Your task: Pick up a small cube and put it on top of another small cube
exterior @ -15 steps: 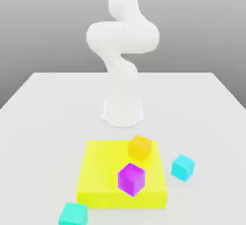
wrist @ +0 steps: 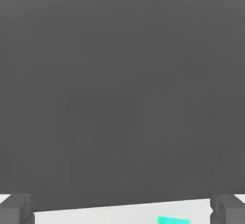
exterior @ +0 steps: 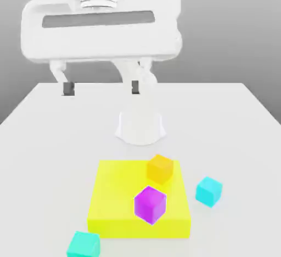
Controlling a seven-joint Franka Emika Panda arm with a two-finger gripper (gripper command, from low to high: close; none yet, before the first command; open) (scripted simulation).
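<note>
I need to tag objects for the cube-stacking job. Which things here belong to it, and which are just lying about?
Job: sea-green cube, the one to pick up; open gripper, high above the table.

Possibly the base, or just lying about: cyan cube, orange cube, purple cube, yellow slab.

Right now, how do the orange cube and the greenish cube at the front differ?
The orange cube sits raised on the yellow slab, near its far edge; the sea-green cube rests directly on the white table, off the slab's near corner on the exterior view's left. The orange cube lies nearer the robot's base, the sea-green cube farthest from it. They look alike in size and shape.
</note>
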